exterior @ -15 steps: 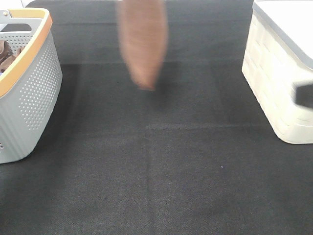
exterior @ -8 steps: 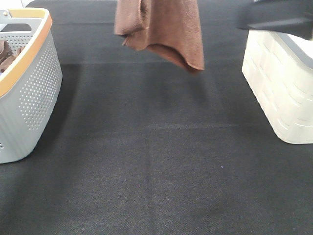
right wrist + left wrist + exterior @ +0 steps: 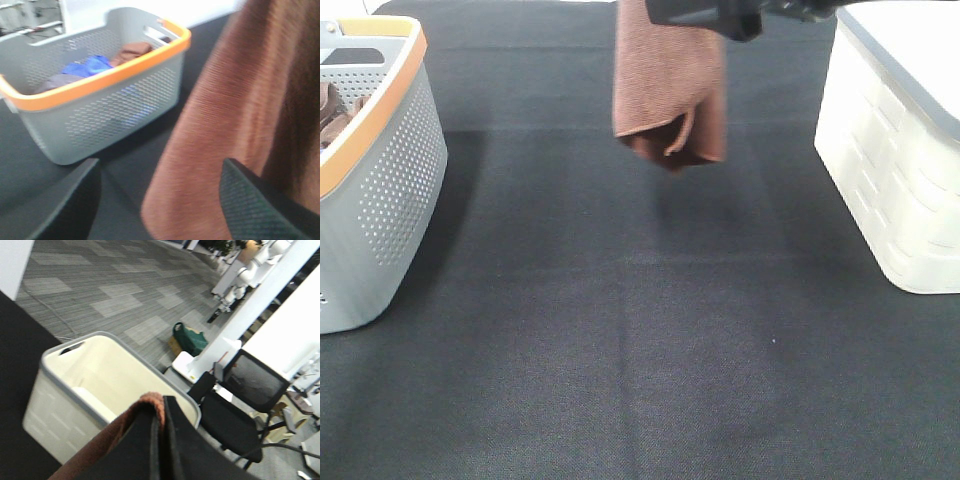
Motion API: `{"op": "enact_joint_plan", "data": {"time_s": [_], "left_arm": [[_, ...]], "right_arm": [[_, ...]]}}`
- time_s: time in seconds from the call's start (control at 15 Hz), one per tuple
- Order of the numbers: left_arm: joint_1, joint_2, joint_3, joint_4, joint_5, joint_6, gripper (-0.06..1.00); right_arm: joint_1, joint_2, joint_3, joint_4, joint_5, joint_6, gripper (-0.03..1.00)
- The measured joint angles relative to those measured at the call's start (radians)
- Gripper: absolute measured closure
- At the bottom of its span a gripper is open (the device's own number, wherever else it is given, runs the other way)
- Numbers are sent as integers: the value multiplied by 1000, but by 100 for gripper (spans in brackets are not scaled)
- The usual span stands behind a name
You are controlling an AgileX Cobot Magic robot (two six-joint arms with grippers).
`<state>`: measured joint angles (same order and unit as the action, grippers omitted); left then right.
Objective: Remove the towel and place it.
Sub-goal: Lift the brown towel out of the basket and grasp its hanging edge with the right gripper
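The rust-brown towel (image 3: 670,90) hangs folded in the air above the far middle of the black mat. My left gripper (image 3: 161,407) is shut on the towel's top edge (image 3: 125,425); it is above the frame in the exterior high view. My right gripper (image 3: 720,12) has reached in from the right, level with the towel's upper part. In the right wrist view it (image 3: 160,210) is wide open, with the towel (image 3: 235,115) hanging between its fingers, closer to one finger (image 3: 260,205). I cannot tell if that finger touches the cloth.
A grey perforated basket with an orange rim (image 3: 380,180) stands at the left; it holds a bunched brown cloth (image 3: 132,50) and blue cloth (image 3: 90,67). A cream bin with a grey rim (image 3: 900,180) stands at the right, also seen behind my left gripper (image 3: 85,390).
The towel has swung and now hangs narrower, slightly right of before. My right arm has moved left along the top from over the cream bin to the towel.
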<state>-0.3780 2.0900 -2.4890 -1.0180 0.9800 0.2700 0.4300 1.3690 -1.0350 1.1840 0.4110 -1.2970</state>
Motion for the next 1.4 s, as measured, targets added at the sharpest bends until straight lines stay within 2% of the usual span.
{"op": "enact_joint_plan", "data": {"time_s": [0.2,0.4,0.53,0.73,1.13,1.4], "left_arm": [[0,0,0,-70,2,0,94],[-3,0,0,-214,-10,20,94],[-11,0,0,-273,-20,50,94],[-13,0,0,-298,-34,65,94],[-13,0,0,-312,-35,79,94],[-13,0,0,-390,-38,99,94]], "right_arm": [[0,33,0,0,-15,-2,32],[0,79,0,0,-15,-3,32],[0,92,0,0,-19,-3,32],[0,92,0,0,-78,-3,31],[0,92,0,0,-134,-3,20],[0,92,0,0,-136,-3,17]]}}
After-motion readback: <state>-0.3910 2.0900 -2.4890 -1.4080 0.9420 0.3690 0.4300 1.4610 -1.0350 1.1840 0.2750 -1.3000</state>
